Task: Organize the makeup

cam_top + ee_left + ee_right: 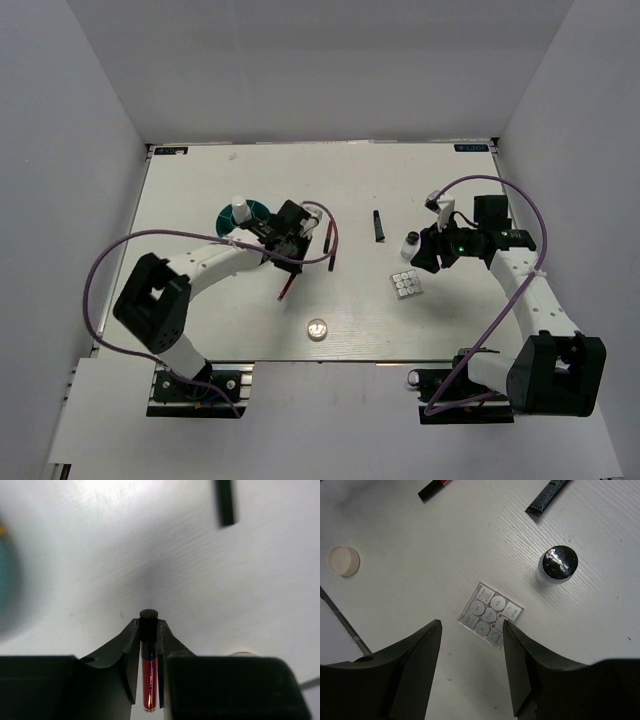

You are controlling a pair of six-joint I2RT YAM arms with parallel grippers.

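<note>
My left gripper [289, 247] is shut on a thin red pencil-like tube with a black cap [148, 656]; its red end sticks out toward the near side [286, 289]. The teal holder [258, 210] lies just left of it and has a white bottle [241, 210] in it. My right gripper [471, 627] is open and empty, hovering over the square grey-panned palette [490, 615], which also shows in the top view [407, 285]. A white bottle with a black cap [557, 566] stands beside it. Two more red and black pencils [330, 243], a short black tube [379, 225] and a round clear jar [317, 328] lie on the table.
White walls close in the table [200, 330] at the back and both sides. Purple cables loop from both arms over the table's left and right parts. The black tube [225, 502] lies ahead of the left gripper.
</note>
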